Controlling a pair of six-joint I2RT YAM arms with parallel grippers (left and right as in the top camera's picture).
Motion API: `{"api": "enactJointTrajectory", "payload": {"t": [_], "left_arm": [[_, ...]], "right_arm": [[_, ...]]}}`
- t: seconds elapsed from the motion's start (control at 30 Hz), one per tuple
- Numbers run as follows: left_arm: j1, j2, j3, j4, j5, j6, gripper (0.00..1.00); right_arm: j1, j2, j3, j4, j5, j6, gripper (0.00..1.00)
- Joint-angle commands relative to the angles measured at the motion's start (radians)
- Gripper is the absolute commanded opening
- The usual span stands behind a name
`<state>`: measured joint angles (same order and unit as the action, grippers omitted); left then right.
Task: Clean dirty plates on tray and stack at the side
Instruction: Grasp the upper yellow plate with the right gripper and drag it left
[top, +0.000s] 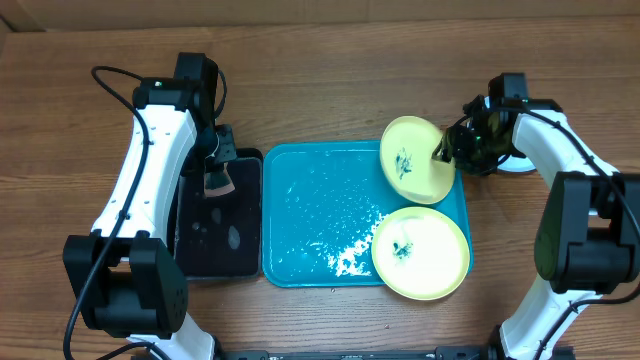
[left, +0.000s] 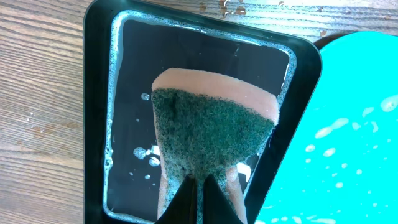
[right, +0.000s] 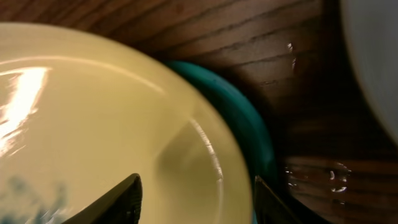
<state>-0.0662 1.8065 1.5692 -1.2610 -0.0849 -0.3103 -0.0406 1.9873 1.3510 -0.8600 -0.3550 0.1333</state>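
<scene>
Reaching for the far rim of a yellow-green plate (top: 410, 155), the right gripper (top: 443, 150) has its jaws still part open around the plastic. The plate leans tilted over the far right corner of the turquoise tray (top: 300, 230). The plate's dark smudge (top: 404, 160) faces the middle of the table.

The left gripper (left: 199, 196) is clamped on a sponge (left: 211, 124) (green scrub side toward the wrist camera). The sponge hangs over the soapy black tray (left: 93, 124), which sits just beside the turquoise one. A second smudged plate (top: 425, 250) lies flat at the tray's near right corner, overhanging the rim. A pale plate (top: 520, 164) shows partly behind the right arm, off the tray.

The step in hand looks like taking hold of the first plate for scrubbing. Next, I judge, the sponge must cross to the tilted plate and press on the smudge, with the right grip firm against the push.
</scene>
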Motion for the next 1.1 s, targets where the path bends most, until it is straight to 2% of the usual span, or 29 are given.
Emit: {"api": "enactJointTrajectory", "payload": {"t": [0.0,0.4,0.47,0.6,0.63,0.77,0.9,1.07], "left_arm": [[-0.012,-0.023,-0.002,-0.003,0.008,0.019,0.04],[-0.013,-0.023,-0.002,-0.002,0.008,0.019,0.04],[-0.013,-0.023,-0.002,-0.002,0.008,0.019,0.04],[-0.013,-0.023,-0.002,-0.002,0.008,0.019,0.05],[-0.013,-0.023,-0.002,-0.002,0.008,0.019,0.04],[-0.013,-0.023,-0.002,-0.002,0.008,0.019,0.04],[-0.013,-0.023,-0.002,-0.002,0.008,0.019,0.04],[-0.013,-0.023,-0.002,-0.002,0.008,0.020,0.04]], "right_arm": [[-0.003,0.000,0.002,0.002,0.032,0.024,0.59],[0.002,-0.034,0.032,-0.063,0.020,0.016,0.59],[0.006,-0.033,0.030,-0.065,0.017,0.016,0.53],[0.035,-0.033,0.029,-0.073,0.016,0.016,0.24],[0.046,-0.033,0.029,-0.076,0.016,0.016,0.21],[0.098,-0.033,0.029,-0.089,0.018,0.016,0.21],[0.146,-0.033,0.030,-0.088,0.021,0.018,0.05],[0.183,-0.033,0.030,-0.087,0.019,0.035,0.04]]}}
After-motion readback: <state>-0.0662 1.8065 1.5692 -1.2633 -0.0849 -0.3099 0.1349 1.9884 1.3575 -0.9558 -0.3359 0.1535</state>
